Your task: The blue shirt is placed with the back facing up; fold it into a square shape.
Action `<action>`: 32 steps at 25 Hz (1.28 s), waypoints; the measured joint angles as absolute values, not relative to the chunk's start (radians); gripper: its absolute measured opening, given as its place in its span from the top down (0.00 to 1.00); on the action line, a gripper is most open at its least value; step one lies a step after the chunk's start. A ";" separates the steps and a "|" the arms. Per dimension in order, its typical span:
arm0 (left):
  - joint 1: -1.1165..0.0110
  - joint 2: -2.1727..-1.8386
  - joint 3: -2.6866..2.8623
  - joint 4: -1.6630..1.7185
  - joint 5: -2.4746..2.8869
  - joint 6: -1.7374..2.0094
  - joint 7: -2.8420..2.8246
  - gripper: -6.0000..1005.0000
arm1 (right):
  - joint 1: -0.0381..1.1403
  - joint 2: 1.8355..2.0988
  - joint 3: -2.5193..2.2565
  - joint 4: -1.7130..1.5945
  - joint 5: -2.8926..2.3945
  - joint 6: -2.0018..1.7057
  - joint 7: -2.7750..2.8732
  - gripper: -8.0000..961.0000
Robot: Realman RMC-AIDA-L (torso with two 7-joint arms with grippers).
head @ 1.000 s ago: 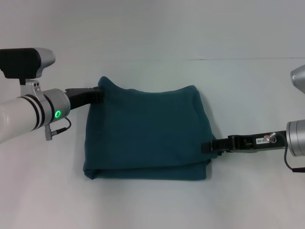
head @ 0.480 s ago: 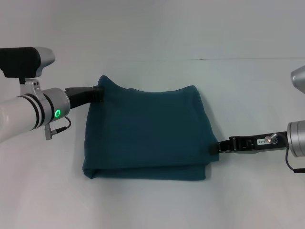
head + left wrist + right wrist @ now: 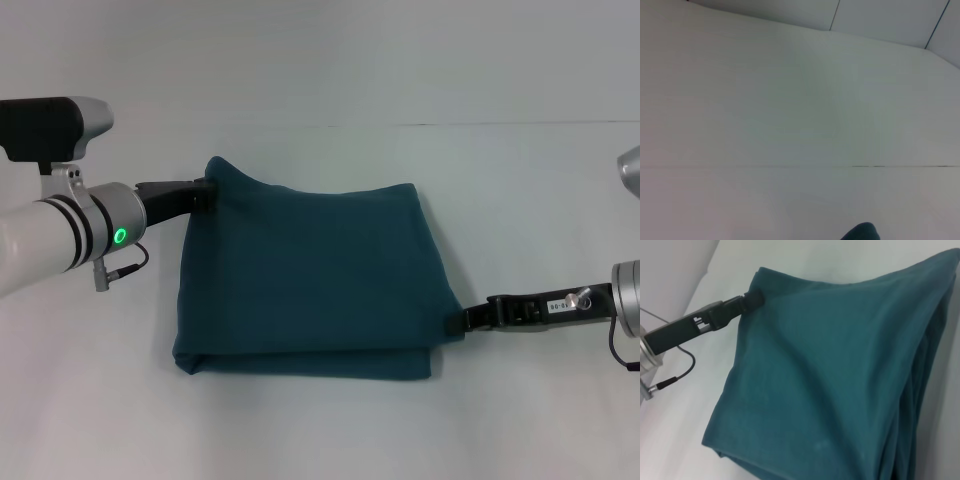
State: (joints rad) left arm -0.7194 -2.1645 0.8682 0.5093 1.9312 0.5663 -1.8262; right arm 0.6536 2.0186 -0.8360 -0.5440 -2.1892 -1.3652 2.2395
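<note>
Shirts: one, blue shirt (image 3: 310,280), folded into a rough rectangle with layered edges showing along the near side.
Grippers: two, one at each side of the shirt.
Table: one, pale table (image 3: 320,430) under everything.
Shirt position: lay flat at the middle of the table in the head view, plain side up, far left corner pulled up into a small peak.
Left gripper (image 3: 205,193): sat at the far left corner of the shirt, black tip touching the raised peak; looked pinched on that corner, cloth drawn toward it.
Same grip from the right wrist view: left gripper (image 3: 754,299) met the shirt (image 3: 830,390) at its corner, cloth creased away from the contact.
Right gripper (image 3: 466,320): sat low at the near right edge of the shirt, tip just touching or just beside the cloth; the fingers were nearly closed.
Left wrist view: mostly bare table, only a small dark bump of shirt (image 3: 862,232) at the frame edge.
Relation: shirt lay between the two grippers, left one far, right one near.
</note>
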 joint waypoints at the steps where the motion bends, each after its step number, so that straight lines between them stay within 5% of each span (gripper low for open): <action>1: -0.719 -2.164 0.868 0.509 1.931 0.566 -1.826 0.94 | 0.654 2.018 -0.836 -0.544 -2.191 -1.370 2.241 0.96; 20: -0.705 -2.163 0.864 0.539 1.931 0.602 -1.828 0.89 | 0.644 2.018 -0.819 -0.554 -2.212 -1.361 2.230 0.95; 26: -0.704 -2.159 0.806 0.550 1.929 0.610 -1.841 0.80 | 0.618 2.008 -0.742 -0.582 -2.212 -1.370 2.194 0.78; 32: -0.695 -2.155 0.788 0.566 1.928 0.622 -1.854 0.61 | 0.587 2.007 -0.680 -0.638 -2.197 -1.396 2.170 0.44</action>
